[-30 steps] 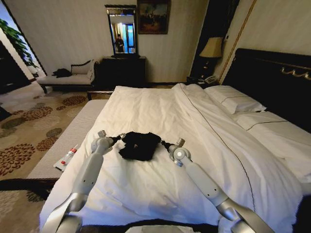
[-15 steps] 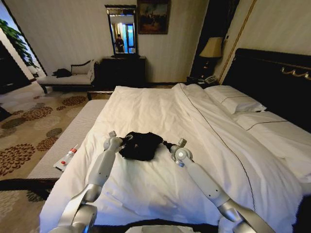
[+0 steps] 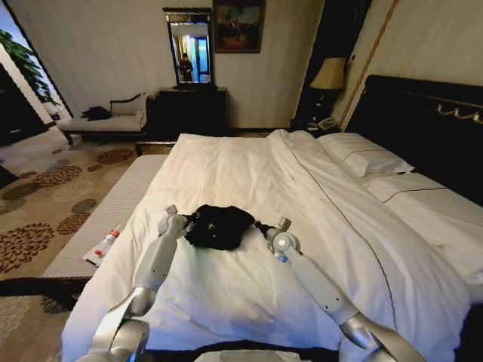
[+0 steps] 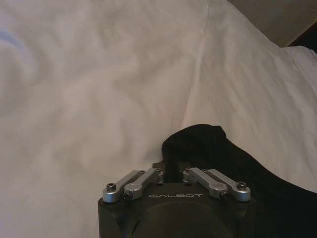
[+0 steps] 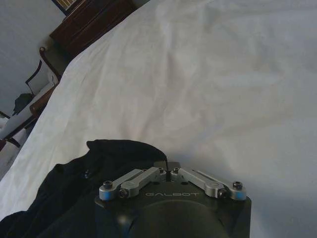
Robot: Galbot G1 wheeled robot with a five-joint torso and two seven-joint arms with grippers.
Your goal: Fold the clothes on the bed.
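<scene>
The clothes [image 3: 219, 226], a black T-shirt, lie bunched in a small heap on the white duvet of the bed [image 3: 249, 162], near its front middle. My left gripper [image 3: 189, 219] is shut on the heap's left edge and my right gripper [image 3: 259, 225] is shut on its right edge. Seen from the left wrist, black fabric [image 4: 233, 163] rises between the drawn-in fingers of the left gripper [image 4: 172, 171]. From the right wrist, the right gripper [image 5: 168, 171] is pinched together at the edge of the dark cloth [image 5: 74, 188]. No lettering shows.
White pillows [image 3: 364, 158] and a dark headboard [image 3: 423, 121] lie at the right. A grey bench [image 3: 113, 219] along the bed's left side carries a small tube [image 3: 105, 244]. Patterned carpet, a pale chaise [image 3: 106, 121] and a dark dresser [image 3: 189, 109] stand beyond.
My left arm has swung inward to the right, bringing its gripper closer to the right one. The shirt lies about as wide as before between them. The right gripper has barely moved.
</scene>
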